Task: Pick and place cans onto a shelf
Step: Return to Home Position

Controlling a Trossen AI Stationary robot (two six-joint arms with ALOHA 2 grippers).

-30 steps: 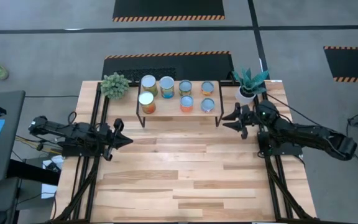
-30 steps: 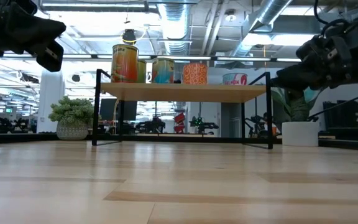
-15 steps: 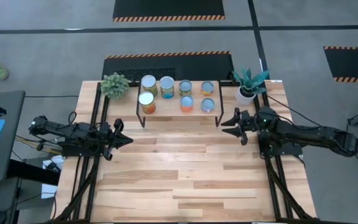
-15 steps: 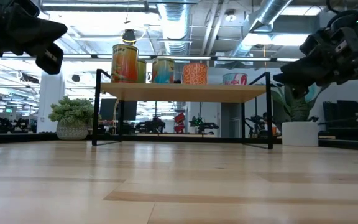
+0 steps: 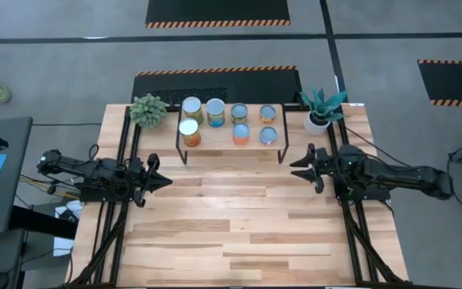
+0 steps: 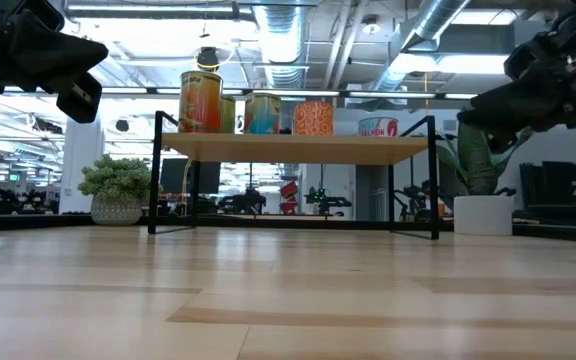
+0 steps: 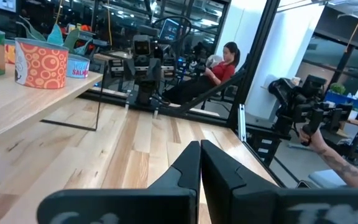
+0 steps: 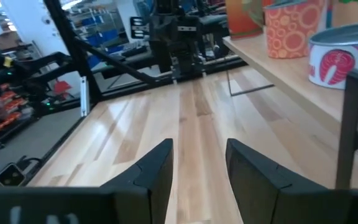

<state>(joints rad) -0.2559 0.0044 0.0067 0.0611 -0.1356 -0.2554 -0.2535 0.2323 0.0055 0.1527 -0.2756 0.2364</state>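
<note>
Seven cans (image 5: 241, 132) stand on the shelf (image 5: 215, 139). The left gripper (image 5: 165, 181), clenched empty, hovers well clear of it. The right gripper (image 5: 297, 168), released, hovers near its right end.

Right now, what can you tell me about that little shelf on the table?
The shelf is a low board of pale wood on thin black metal legs, standing near the table's far edge between a bushy plant and a spiky plant. Seven cans stand upright on it in two rows, four behind and three in front. Nothing else touches it; the left gripper and right gripper are away from it.
</note>
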